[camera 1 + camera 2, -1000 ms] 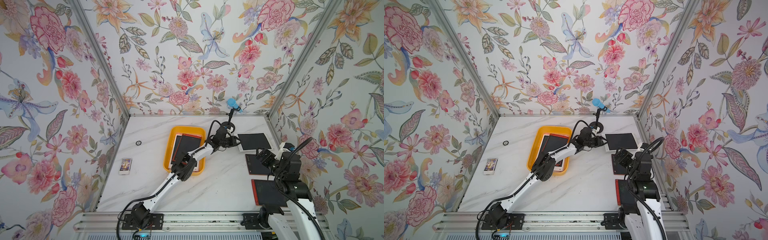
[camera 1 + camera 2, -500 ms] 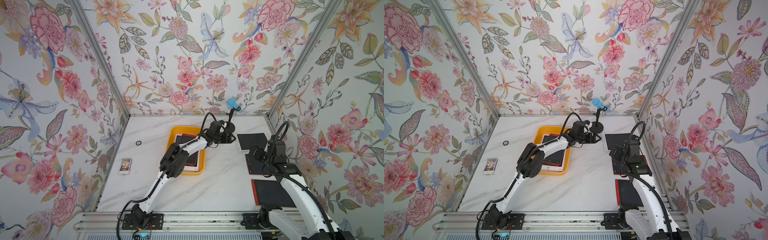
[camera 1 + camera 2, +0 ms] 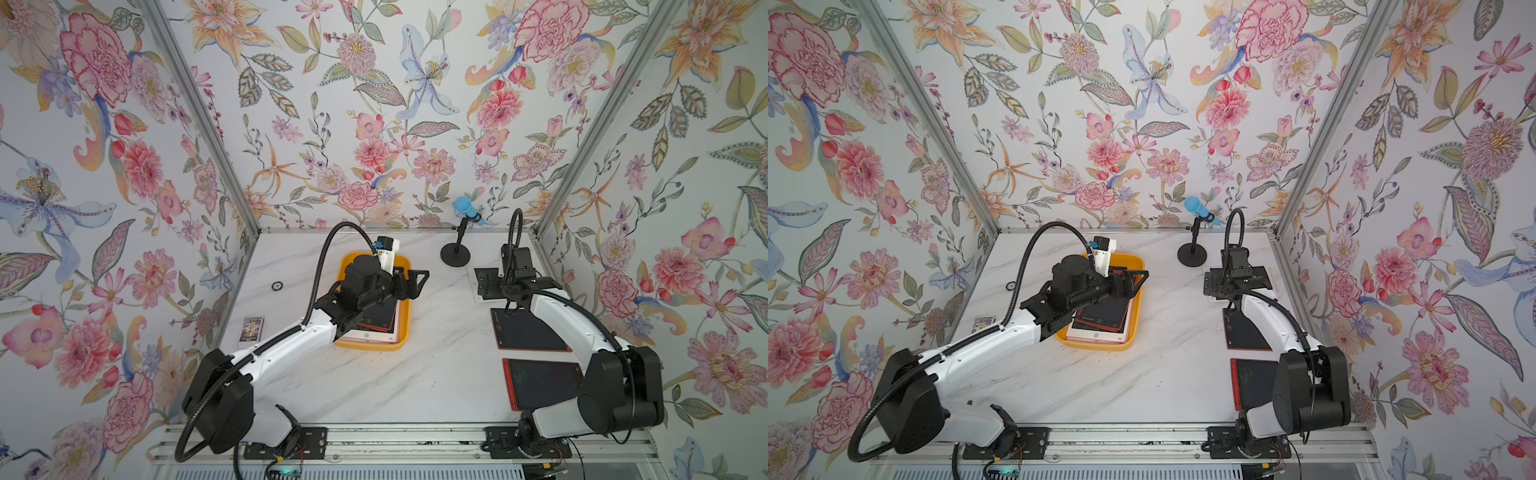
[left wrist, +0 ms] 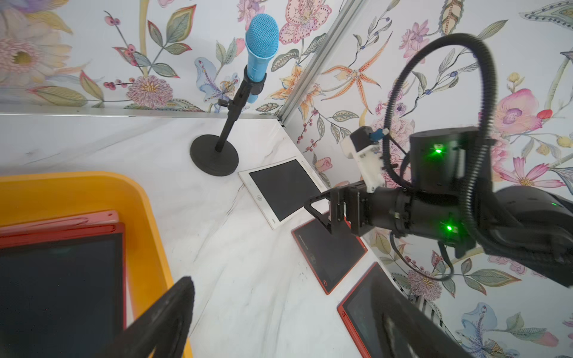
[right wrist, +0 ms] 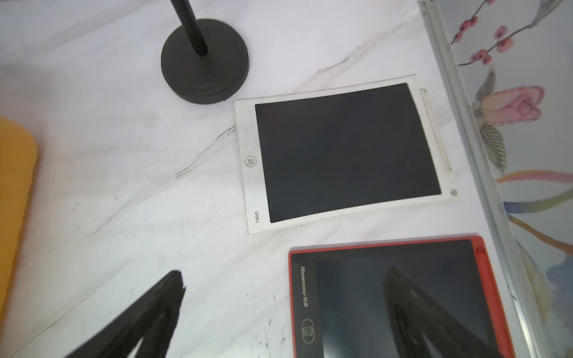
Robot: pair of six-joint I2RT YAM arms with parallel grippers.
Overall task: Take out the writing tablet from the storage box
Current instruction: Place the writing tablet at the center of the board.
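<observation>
Left gripper (image 4: 279,285) is hanging over the storage box (image 4: 145,210). Fingers (image 4: 173,310) are standing wide apart, gripping nothing; only bare marble table (image 4: 248,248) is showing between them. In the left wrist view one finger is crossing the box's yellow rim.

A red-framed writing tablet (image 3: 380,318) is lying flat in the box, below and behind the left fingertips. It is resting on top of a white-framed tablet (image 3: 1096,334), also in the box.

Right gripper (image 5: 283,276) is hovering over the table, well apart from the left one. Its fingers (image 5: 148,310) are spread wide too, with nothing between them. A white tablet (image 5: 341,152) is lying flat just ahead of these fingertips. A red tablet (image 5: 397,294) is lying just beside the white one; in the right wrist view one right finger is overlapping it, and I cannot tell whether they are touching. A third tablet (image 3: 540,382), red-framed, is lying well behind the right fingers.

A microphone stand (image 5: 204,62) is standing ahead of the right fingers, near the white tablet's corner, carrying a blue microphone (image 4: 262,46).

A card (image 3: 251,326) and a ring (image 3: 277,285) are lying well away from the left fingers.
</observation>
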